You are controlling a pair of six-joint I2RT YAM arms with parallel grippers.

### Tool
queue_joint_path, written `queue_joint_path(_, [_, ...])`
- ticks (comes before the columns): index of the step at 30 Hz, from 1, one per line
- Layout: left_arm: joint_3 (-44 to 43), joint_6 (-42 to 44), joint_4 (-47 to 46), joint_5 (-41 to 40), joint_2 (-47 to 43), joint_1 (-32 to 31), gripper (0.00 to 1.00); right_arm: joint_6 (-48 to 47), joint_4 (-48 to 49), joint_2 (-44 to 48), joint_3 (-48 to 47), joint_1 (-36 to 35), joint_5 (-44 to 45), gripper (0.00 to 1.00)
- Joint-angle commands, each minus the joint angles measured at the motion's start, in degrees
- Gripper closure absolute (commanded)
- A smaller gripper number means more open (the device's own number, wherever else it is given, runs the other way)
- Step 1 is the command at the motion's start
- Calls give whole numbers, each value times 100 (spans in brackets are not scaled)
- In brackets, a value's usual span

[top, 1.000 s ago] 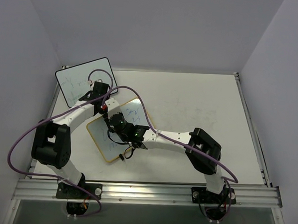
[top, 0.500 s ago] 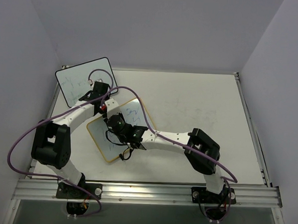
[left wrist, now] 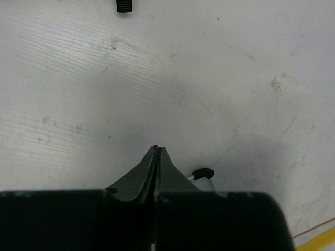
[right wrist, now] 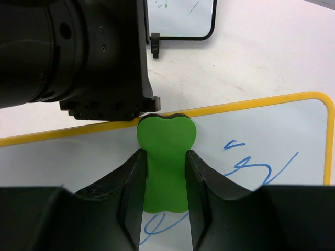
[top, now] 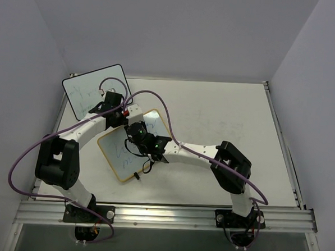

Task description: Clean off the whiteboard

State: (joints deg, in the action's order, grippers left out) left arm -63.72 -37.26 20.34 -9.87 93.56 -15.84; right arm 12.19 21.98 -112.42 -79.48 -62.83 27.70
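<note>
The yellow-framed whiteboard point(top: 113, 152) lies tilted on the table at centre left, with blue scribbles point(right wrist: 253, 166) on it. My right gripper point(top: 136, 130) is shut on a green eraser point(right wrist: 165, 151), pressed on the whiteboard point(right wrist: 261, 130) at its far yellow edge. In the right wrist view the gripper point(right wrist: 164, 155) holds the eraser's narrow waist. My left gripper point(top: 121, 117) stands just beyond that edge, next to the eraser. In the left wrist view the left gripper point(left wrist: 157, 149) is shut and empty over bare table, beside a black clip foot point(left wrist: 202, 173) and a bit of yellow frame point(left wrist: 320, 237).
A black-framed whiteboard point(top: 94, 89) with green marks leans at the far left corner; it also shows in the right wrist view point(right wrist: 180, 15). Its black foot point(left wrist: 123, 5) shows in the left wrist view. The left arm's wrist point(right wrist: 78, 52) is close in front of the right gripper.
My right gripper has slid the eraser across the whiteboard along its far edge, away from the left gripper. The left arm has stayed almost still.
</note>
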Motion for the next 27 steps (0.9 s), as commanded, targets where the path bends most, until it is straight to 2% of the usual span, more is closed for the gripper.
queue_joint_path(1, [18, 60, 40, 64, -259, -95, 98, 65, -264, 142, 91, 148, 297, 91])
queue_joint_path(7, [18, 60, 32, 90, -285, -95, 98, 117, -229, 159, 213, 192, 271, 91])
queue_joint_path(27, [27, 60, -65, 143, -268, -148, 98, 460, 210, 880, 1523, 1106, 95, 91])
